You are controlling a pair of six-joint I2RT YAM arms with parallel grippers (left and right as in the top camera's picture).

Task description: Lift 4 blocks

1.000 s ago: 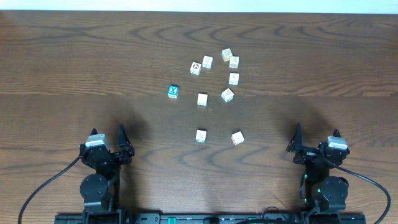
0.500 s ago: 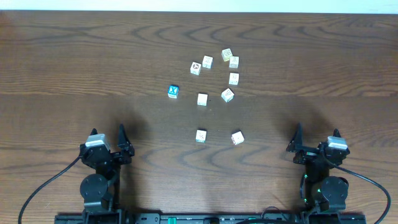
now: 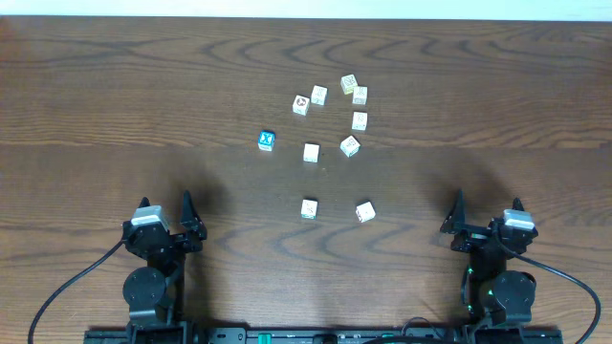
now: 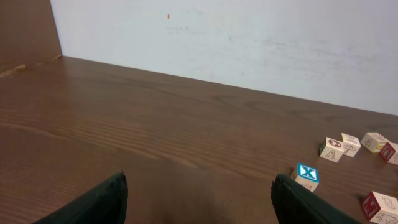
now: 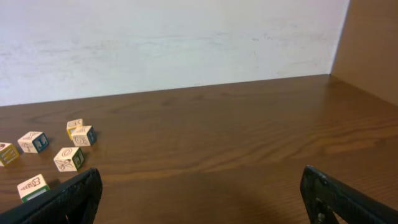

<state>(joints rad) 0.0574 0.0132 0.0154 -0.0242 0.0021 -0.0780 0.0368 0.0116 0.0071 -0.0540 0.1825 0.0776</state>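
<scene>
Several small cream-white blocks lie loose on the dark wooden table (image 3: 115, 86). A cluster sits at the back centre. Two more blocks (image 3: 309, 208) (image 3: 365, 211) lie nearer the front. My left gripper (image 3: 166, 201) rests at the front left, open and empty, well left of the blocks. At the front right my right gripper (image 3: 488, 204) is also open and empty. In the left wrist view the left gripper (image 4: 199, 186) frames bare wood, with blocks (image 4: 331, 149) far right. In the right wrist view the right gripper (image 5: 202, 180) frames bare wood too, with blocks (image 5: 69, 158) far left.
A blue-and-white cube (image 3: 267, 140) marked X stands just left of the cluster, and it also shows as the blue cube (image 4: 307, 175) beside my left gripper's right finger. A pale wall (image 4: 249, 43) runs behind the table's far edge.
</scene>
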